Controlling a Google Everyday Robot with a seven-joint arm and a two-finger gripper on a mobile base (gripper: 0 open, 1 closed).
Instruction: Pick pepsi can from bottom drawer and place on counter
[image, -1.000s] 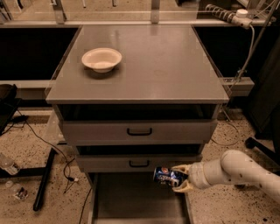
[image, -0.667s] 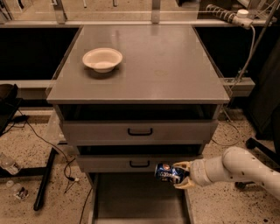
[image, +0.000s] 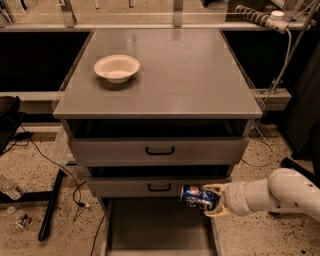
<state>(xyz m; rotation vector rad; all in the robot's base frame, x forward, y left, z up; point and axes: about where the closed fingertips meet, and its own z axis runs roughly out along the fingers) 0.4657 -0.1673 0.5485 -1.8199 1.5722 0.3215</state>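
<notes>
My gripper (image: 212, 200) reaches in from the right on a white arm and is shut on the pepsi can (image: 197, 196), a dark-blue can held on its side. The can hangs above the open bottom drawer (image: 159, 230), a grey tray with a bare floor, just in front of the lower grey drawer front. The counter (image: 170, 70), a wide grey cabinet top, lies well above and behind the can.
A cream bowl (image: 117, 68) sits on the counter's left part. Two closed grey drawers with black handles (image: 160, 150) stack above the tray. Cables and a black stand leg (image: 50, 205) lie on the speckled floor at left. A dark cabinet stands at right.
The gripper has lifted the can slightly and drawn it a little to the right, clear of the drawer floor.
</notes>
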